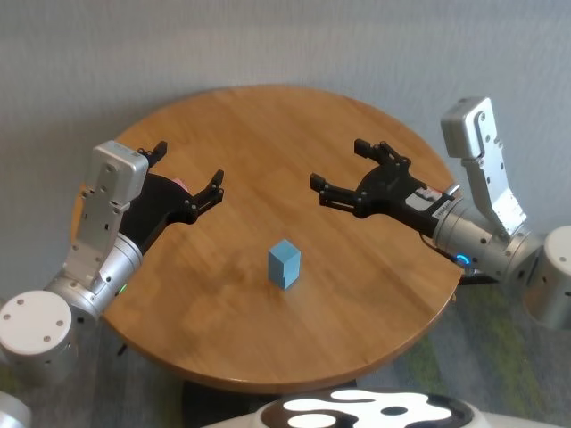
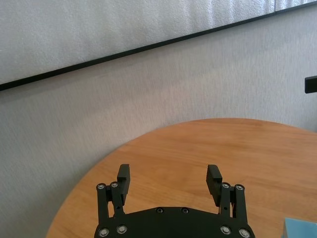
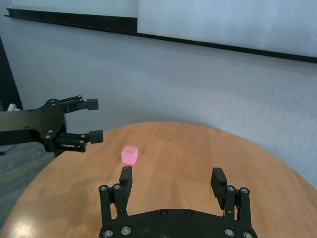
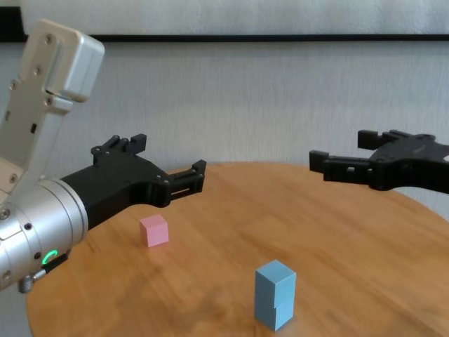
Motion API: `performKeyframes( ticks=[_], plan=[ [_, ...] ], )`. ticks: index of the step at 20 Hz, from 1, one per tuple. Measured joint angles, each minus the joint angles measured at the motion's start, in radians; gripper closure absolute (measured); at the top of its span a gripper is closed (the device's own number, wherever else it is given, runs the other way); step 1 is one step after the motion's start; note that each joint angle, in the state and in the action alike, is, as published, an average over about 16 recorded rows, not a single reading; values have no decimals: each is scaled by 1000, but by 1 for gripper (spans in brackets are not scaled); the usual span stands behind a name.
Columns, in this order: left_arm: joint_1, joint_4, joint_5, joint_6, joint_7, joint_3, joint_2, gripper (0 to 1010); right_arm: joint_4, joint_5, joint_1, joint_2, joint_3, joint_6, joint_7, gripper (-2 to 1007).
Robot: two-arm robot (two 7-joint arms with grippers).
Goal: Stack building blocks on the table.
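Two light blue building blocks (image 1: 285, 264) stand stacked one on the other near the middle of the table (image 1: 268, 125); the chest view shows the same stack (image 4: 275, 295). A pink block (image 4: 154, 230) sits alone on the table's left side, also seen in the right wrist view (image 3: 130, 154). My left gripper (image 1: 189, 167) hovers open and empty above the pink block, which it mostly hides in the head view. My right gripper (image 1: 339, 164) hangs open and empty over the table's right half, apart from all blocks.
The round wooden table stands close to a grey wall. A corner of the blue stack (image 2: 299, 229) shows in the left wrist view. The left gripper (image 3: 94, 120) appears far off in the right wrist view.
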Motion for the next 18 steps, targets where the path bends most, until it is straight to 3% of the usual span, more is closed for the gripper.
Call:
performKeyframes(
  ticks=[5, 18],
  plan=[
    [0, 0, 0, 0, 0, 0, 0, 8, 9, 23, 8, 9, -5, -11, 1, 0],
    [0, 0, 0, 0, 0, 0, 0, 8, -17, 41, 2, -9, -25, 5, -73, 0]
  ],
)
